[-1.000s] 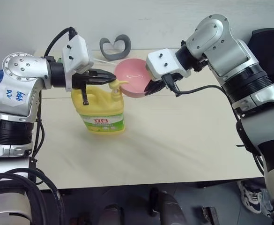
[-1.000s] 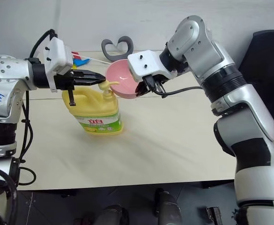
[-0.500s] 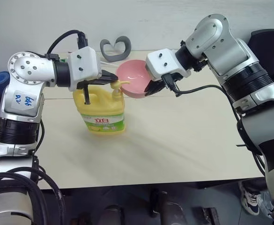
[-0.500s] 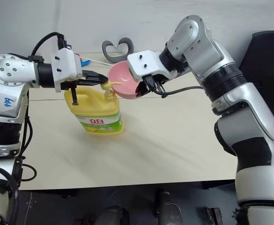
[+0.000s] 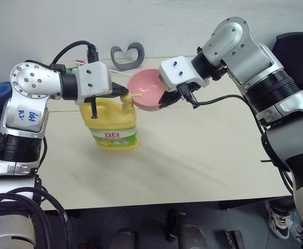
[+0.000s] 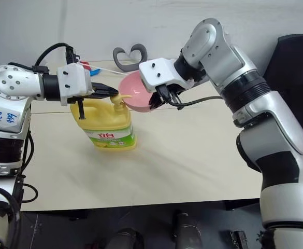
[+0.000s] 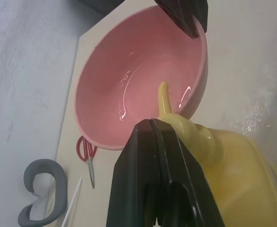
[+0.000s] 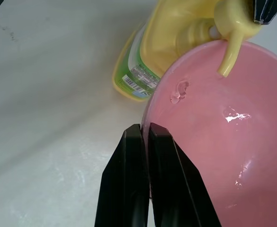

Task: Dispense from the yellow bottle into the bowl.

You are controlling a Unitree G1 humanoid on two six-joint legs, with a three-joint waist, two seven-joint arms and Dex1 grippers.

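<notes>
The squat yellow plastic bottle (image 5: 113, 122) with its pump top and green-and-white label stands on the pale table (image 5: 192, 161), and over the last second the left gripper (image 6: 110, 92) has rolled at the wrist and settled, fingers shut together, onto the pump head, where before it hovered just above it. The small round pink plastic bowl (image 5: 147, 96) has stayed put: the right gripper (image 5: 168, 98) keeps it pinched by the rim, tilted toward the bottle with the yellow spout (image 8: 227, 60) reaching over its edge. To my mind the pressing stroke is now under way or about to start, with the bowl already placed to catch. The right wrist view shows a small clear blob (image 8: 178, 91) on the bowl's inner wall below the spout, which the head views do not resolve. The left wrist view adds a grey curved object (image 7: 41, 189) and red-handled scissors (image 7: 85, 152) beyond the bowl.
</notes>
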